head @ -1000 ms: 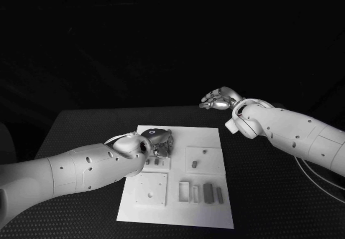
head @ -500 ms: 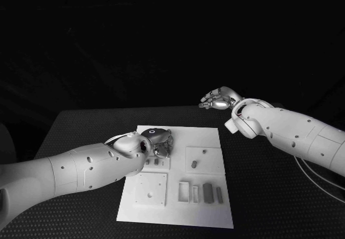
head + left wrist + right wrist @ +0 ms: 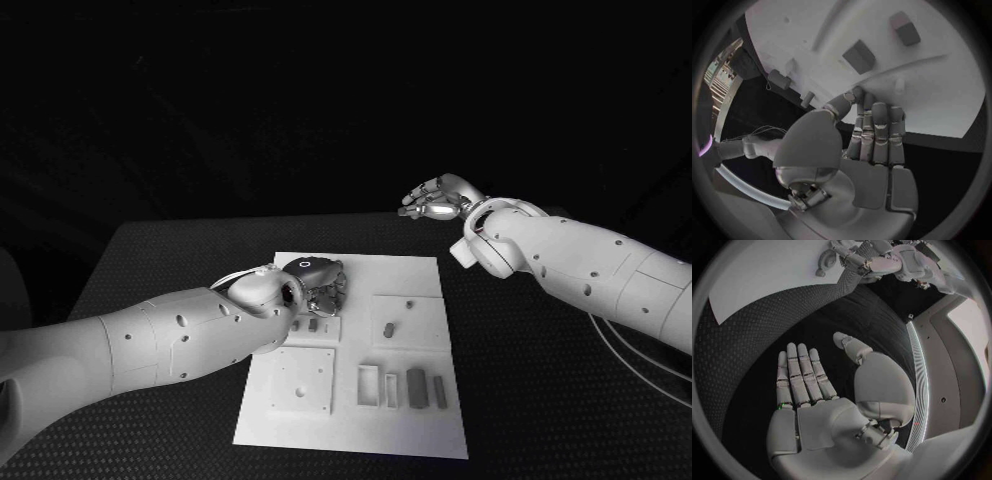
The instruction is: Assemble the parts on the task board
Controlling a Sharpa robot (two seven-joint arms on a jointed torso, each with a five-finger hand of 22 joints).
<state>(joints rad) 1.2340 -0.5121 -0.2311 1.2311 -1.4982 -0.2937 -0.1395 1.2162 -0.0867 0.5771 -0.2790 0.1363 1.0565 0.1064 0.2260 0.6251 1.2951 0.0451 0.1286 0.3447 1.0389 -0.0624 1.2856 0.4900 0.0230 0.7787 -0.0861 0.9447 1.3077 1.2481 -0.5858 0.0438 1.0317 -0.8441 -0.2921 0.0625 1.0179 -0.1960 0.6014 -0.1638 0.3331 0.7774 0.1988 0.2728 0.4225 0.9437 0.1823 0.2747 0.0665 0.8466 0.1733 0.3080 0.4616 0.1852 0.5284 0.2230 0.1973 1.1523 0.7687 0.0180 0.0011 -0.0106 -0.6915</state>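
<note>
Compared with frames 1.0 s and 0.5 s back: left fingers and thumb slightly more closed, no other visible change. Left hand [image 3: 320, 285] still poised low over the far-left part of the task board [image 3: 418, 440], roughly 10 o'clock from board centre; right hand [image 3: 440, 197] still raised beyond the board's far-right corner, about 1 o'clock, well apart from it. Left fingers [image 3: 879, 125] curled toward the thumb and close together, tips reaching to the board edge in the left wrist view; nothing seen between them and the thumb, but whether the tips actually touch the board or a part cannot be told. Right fingers [image 3: 801, 375] extended side by side, thumb held apart, palm bare over the black surface [image 3: 742, 390]; holding nothing. Parts unmoved: small pair [image 3: 307, 324] just beside the left hand at its 6 o'clock, one piece standing in the square plate [image 3: 389, 329] at board centre-right, row of long pieces and slots [image 3: 404, 387] toward 5 o'clock, drilled plate [image 3: 304, 379] at 7 o'clock. Left wrist view: two dark blocks [image 3: 859, 56] on the board ahead of the fingertips, not contacted. Judgement: left hand slowly closing, no grasp made yet; assembly not advanced in this interval. Likely step in hand: left hand lining up on the small parts near its fingertips. Right hand idle, out of the way.
</note>
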